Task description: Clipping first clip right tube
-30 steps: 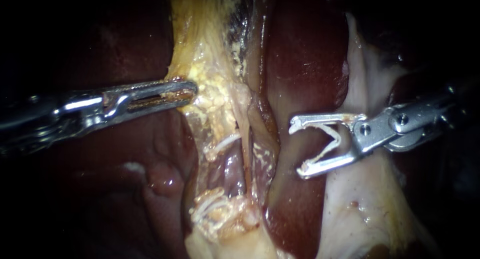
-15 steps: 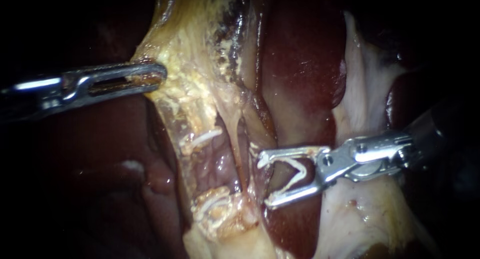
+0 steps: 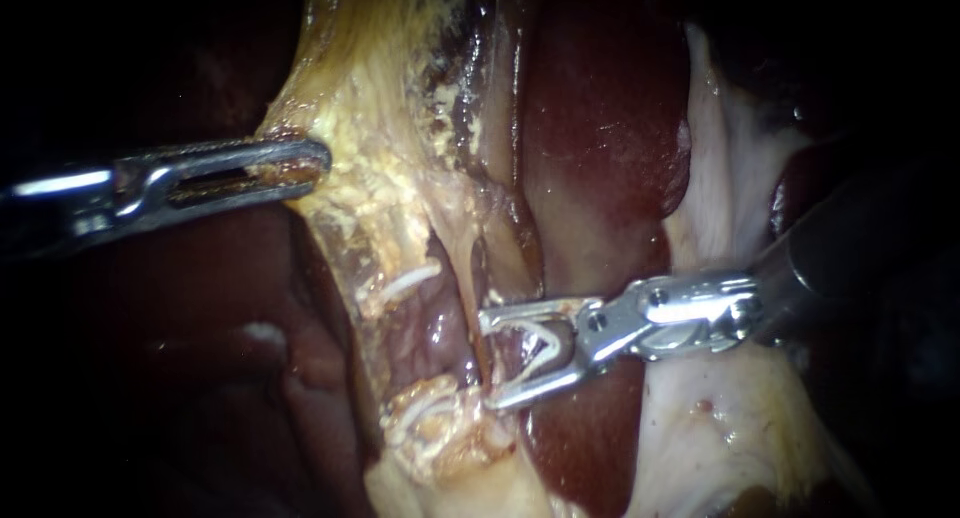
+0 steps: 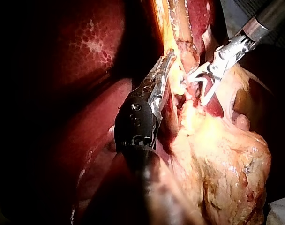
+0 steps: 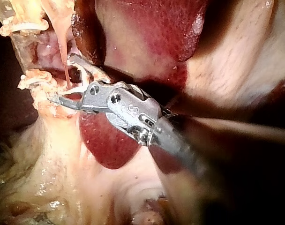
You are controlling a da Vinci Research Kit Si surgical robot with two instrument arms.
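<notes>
While the left tool (image 3: 318, 162) is gripping the edge of the yellow tissue (image 3: 380, 193) with its jaws clamped flat together on it, the right tool (image 3: 488, 360) is lying across the dark red liver (image 3: 600, 128). Its jaws are standing wide apart and holding an open white clip (image 3: 545, 343) between them, one leg along each jaw. The right tube (image 3: 474, 278), a thin pale strand, is running down beside the yellow tissue and passing just at the jaw tips. In the right wrist view the tube (image 5: 63, 61) is dropping into the gap between the jaws of the right tool (image 5: 63, 79). Whether the clip is touching it I cannot tell.
</notes>
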